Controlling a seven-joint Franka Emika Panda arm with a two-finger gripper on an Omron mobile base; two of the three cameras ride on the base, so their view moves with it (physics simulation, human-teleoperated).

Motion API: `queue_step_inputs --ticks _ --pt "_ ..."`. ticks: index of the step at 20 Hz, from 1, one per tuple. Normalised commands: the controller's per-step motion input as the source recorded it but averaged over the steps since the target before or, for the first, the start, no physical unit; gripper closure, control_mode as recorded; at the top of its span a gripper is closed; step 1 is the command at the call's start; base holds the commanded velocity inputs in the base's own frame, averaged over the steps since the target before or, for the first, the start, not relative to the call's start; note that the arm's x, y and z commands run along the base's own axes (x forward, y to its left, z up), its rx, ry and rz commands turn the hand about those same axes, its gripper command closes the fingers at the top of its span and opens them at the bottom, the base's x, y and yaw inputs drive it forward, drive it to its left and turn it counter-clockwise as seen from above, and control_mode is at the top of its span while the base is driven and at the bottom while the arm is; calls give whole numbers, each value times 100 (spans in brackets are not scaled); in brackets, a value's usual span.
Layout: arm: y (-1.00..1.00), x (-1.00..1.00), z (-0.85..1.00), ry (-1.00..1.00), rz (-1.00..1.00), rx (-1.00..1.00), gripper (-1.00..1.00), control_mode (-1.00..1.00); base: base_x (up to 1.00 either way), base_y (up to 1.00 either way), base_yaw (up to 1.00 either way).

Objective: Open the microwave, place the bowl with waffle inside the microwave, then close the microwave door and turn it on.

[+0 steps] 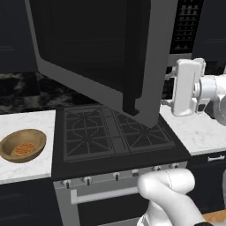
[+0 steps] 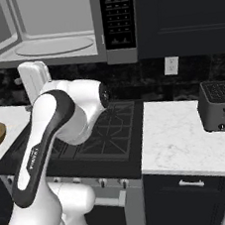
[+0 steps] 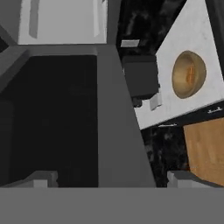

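On the far left of the left base view, the bowl (image 1: 23, 145) sits on the white table (image 1: 26, 170). It is round and made of light brown wood. The waffle (image 1: 23, 148) lies inside the bowl, small and orange with a grid on it. Just to the right of the table is the black stove (image 1: 110, 132), with nothing on its burners.

Above the stove, the microwave door (image 1: 92, 48) is swung wide open. It is a big dark glass panel in a grey frame, and its dark handle (image 1: 132, 57) runs down its right side. It hangs out over the stove.

To the right of the door is the white hand of the robot arm, up in the air and near the door's edge. In the hand view, the tool (image 3: 111, 181) shows two tips spread wide apart, with nothing between them. The grey door edge fills the space ahead of them, but the tips do not pinch it.

In the right base view, the microwave (image 2: 54, 29) is open, with its round plate inside and the black button panel (image 2: 117, 16) on its right. Far to the right, a small dark toaster (image 2: 218, 106) stands on the other white table.
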Motion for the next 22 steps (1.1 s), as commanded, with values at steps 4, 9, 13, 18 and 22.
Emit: queue_step_inputs --ticks 4,9,13,18,22 --pt "60 43 1 8 22 18 -100 -100 0 0 0" --pt "73 5 5 1 19 8 -100 -100 0 0 0" --pt "79 -28 21 0 13 0 -100 -100 0 0 0" --pt "73 -53 23 -4 8 0 -100 -100 0 0 0" --pt "92 -45 7 -4 4 0 -100 -100 0 0 0"
